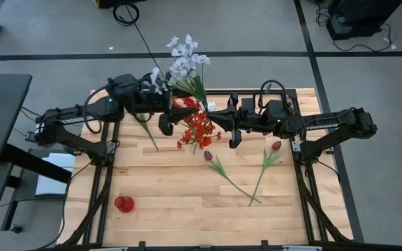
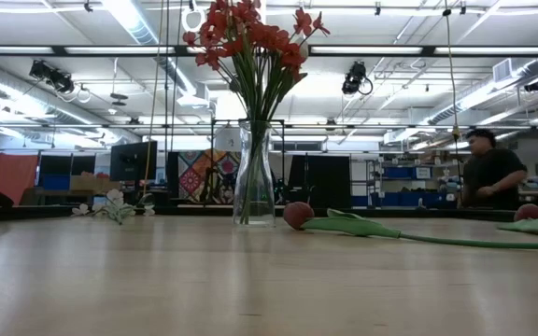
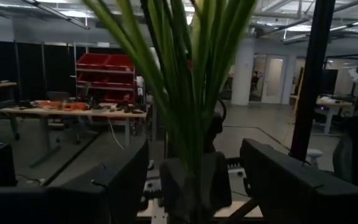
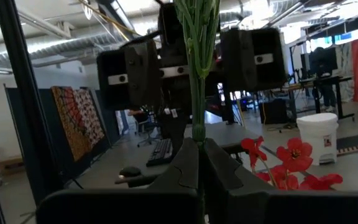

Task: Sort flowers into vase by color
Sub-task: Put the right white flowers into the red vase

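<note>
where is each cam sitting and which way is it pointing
High view: above the table, looking straight down; both arms show, left gripper and right gripper meeting at the red flowers.
Low view: at tabletop height, looking level at the vase; no arm shows.
Left wrist view: on the left arm, facing green stems; its own open fingers show.
Right wrist view: on the right arm, its gripper shut on a stem, facing the left gripper.
Shared: high and low views both show the tulip buds.

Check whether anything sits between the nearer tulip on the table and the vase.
Nothing visible lies between the tulip and the vase. Above, the right gripper, shut on green stems, and the open left gripper flank its red flowers.
</note>
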Motion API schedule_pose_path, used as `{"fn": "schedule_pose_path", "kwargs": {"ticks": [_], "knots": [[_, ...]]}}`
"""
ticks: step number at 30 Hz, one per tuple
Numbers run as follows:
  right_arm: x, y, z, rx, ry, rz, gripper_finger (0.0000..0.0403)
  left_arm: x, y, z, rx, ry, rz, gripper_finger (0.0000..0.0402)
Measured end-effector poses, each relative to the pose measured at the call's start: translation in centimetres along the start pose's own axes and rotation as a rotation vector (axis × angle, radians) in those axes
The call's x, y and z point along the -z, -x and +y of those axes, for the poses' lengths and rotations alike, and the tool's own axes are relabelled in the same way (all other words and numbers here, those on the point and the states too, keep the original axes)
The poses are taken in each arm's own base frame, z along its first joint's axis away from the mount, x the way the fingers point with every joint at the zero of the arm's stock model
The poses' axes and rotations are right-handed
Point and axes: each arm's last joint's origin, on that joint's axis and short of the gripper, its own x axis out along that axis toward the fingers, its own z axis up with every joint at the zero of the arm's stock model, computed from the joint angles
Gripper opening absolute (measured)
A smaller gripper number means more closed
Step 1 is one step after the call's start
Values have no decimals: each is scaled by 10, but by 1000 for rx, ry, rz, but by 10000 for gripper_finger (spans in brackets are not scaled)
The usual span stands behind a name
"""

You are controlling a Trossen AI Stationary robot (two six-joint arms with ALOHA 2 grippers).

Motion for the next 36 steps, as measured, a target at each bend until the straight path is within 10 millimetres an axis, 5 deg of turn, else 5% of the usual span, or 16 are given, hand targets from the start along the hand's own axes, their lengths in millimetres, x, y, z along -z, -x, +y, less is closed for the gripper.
{"fn": "schedule_pose_path", "kwargs": {"ticks": [8, 18, 21, 28, 36], "knots": [[3, 0, -1, 5, 2, 37, 11, 0, -17, 3, 17, -1, 5, 223], [8, 0, 0, 21, -33, 85, 16, -10, -6, 3, -17, -70, -15, 25], [8, 1, -1, 65, -45, 79, 37, -12, -4, 1, -10, -69, -20, 17], [7, 2, -5, 202, -101, 47, 118, -37, 34, -12, 9, -64, -9, 15], [-1, 6, -8, 253, -108, 8, 140, -64, 114, -27, 6, 36, 68, 14]]}}
